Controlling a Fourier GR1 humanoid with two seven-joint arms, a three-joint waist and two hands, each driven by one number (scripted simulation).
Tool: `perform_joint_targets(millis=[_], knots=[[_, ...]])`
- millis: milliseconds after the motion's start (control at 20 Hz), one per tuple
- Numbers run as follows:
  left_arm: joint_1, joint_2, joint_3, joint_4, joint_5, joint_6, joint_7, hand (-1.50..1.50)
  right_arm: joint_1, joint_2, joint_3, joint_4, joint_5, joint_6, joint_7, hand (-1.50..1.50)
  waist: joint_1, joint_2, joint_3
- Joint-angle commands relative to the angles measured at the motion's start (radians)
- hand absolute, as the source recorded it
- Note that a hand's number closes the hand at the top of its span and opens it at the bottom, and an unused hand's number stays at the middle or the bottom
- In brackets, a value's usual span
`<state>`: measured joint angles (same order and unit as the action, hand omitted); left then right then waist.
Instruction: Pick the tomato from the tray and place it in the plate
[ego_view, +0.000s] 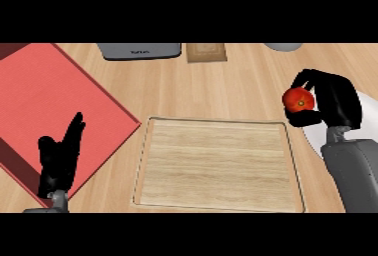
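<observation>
Being held in the curled right hand (336, 97), the tomato (299, 100) is seen off the tray, near the counter's right edge.

Nearest, by the counter's front left corner, the left hand (59, 157) is shown resting, its fingers straight, pressed together and pointing up, over the front edge of a red box (52, 90). The wooden tray (214, 160) is laid at the middle of the counter (184, 90), close to its front edge. Farther right, the right hand's fingers and thumb are wrapped round the red tomato, just past the tray's far right corner. A white plate (316, 139) is partly hidden under that hand and its grey forearm; whether the tomato is over its rim cannot be told. Along the far edge, a grey appliance (139, 51), a small brown box (205, 52) and a pale round object (284, 46) are lined up.
</observation>
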<state>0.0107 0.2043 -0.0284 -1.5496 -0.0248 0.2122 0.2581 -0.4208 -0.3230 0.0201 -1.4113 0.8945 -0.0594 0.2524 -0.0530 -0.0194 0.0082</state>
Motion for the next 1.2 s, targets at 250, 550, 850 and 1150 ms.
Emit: perform_joint_targets(millis=[250,550,850,1150], knots=[[-0.033,-0.032,-0.011,0.092,0.009,-0.039,-0.036,0.0,0.159,-0.054,-0.139,-0.345,0.049,0.009,0.24,1.5,0.032,0.017,-0.009],[-0.099,-0.059,-0.031,0.061,-0.018,-0.026,0.033,0.0,0.151,-0.103,-0.255,-0.236,-0.01,0.021,0.2,1.5,0.047,0.02,-0.008],[-0.092,-0.056,-0.004,0.074,-0.017,-0.045,0.005,0.0,0.132,-0.164,-0.346,-0.058,-0.076,0.015,0.085,1.5,0.053,0.02,-0.008],[-0.056,-0.047,0.013,0.078,-0.016,-0.058,-0.017,0.0,0.172,-0.201,-0.375,0.133,-0.113,0.031,-0.041,1.5,0.051,0.02,-0.008]])
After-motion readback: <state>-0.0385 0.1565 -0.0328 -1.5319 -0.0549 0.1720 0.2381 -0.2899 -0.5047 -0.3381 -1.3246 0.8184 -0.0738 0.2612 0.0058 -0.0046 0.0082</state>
